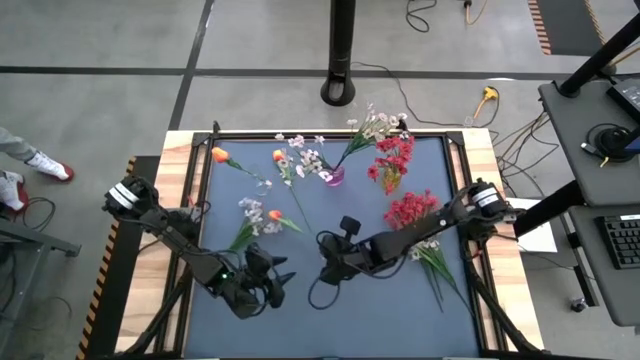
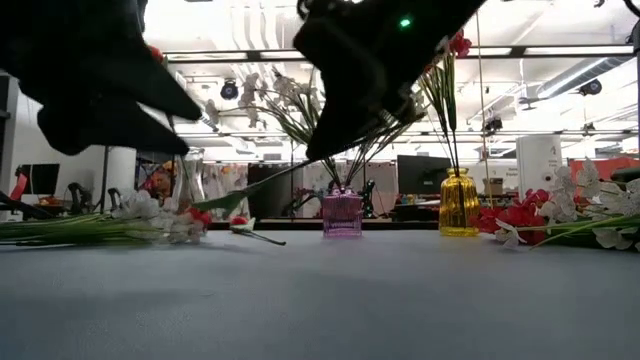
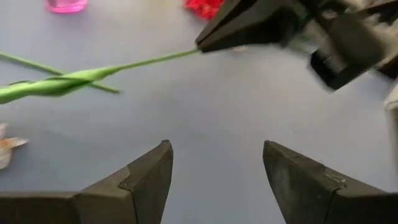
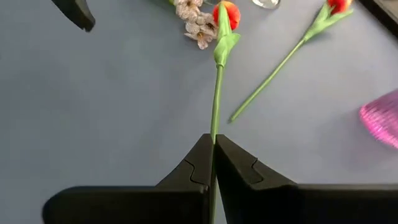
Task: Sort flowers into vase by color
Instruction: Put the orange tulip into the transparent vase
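Right wrist view shows you the right end effector (image 4: 213,163) clamped shut on the green stem of an orange tulip (image 4: 227,14), whose bud points away from the fingers above the blue tabletop (image 4: 112,106). In the high view that end effector (image 1: 327,268) sits near the middle of the tabletop, and your left end effector (image 1: 276,282) hovers just beside it with its fingers spread wide and nothing between them. Farther out, a second orange tulip (image 4: 336,6) lies flat, white sprays (image 1: 258,214) lie near the left arm, loose red blossoms (image 1: 410,210) lie under the right arm, a pink vase (image 1: 333,176) holds white sprays, and a yellow vase (image 2: 458,203) holds red stems.
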Controlling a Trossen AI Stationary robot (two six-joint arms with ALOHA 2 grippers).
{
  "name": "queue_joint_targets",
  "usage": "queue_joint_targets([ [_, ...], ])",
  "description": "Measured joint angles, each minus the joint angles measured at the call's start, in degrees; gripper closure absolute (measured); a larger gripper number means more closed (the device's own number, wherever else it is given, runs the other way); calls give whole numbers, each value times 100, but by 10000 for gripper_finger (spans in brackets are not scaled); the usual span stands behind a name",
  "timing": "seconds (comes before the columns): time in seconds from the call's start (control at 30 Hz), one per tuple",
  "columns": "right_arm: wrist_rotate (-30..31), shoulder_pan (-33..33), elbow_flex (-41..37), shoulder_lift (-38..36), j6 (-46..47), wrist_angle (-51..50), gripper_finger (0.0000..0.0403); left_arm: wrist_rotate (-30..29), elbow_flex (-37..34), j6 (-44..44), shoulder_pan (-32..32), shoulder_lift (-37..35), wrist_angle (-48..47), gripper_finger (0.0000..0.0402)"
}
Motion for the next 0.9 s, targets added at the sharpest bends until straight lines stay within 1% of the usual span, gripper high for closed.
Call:
queue_joint_targets([
  [0.13,452,220,-233,-7,248,100,394,-48,-210,505,-8,29,1081,170],
  [0.23,715,334,-481,-18,284,629,394,-248,-512,808,-8,31,2057,170],
  [0.3,739,388,-687,-44,261,996,394,-311,-766,1187,-19,31,2811,170],
  [0.43,737,422,-1316,-277,252,2131,394,-299,-1152,2337,-92,35,4470,170],
  [0.53,684,422,-1977,-564,69,3345,394,-274,-1275,3455,-210,35,5410,171],
  [0.6,529,420,-2447,-766,-137,4299,394,-265,-1279,4021,-275,34,5763,171],
  [0.7,335,420,-3073,-966,-431,5721,394,-259,-1205,4570,-297,34,5827,171],
  [0.8,-60,420,-3537,-1026,-785,6994,394,-259,-1137,4880,-285,62,5848,171],
  [0.9,-334,420,-3757,-1019,-1115,7921,394,-293,-1111,4984,-188,106,5850,171],
])
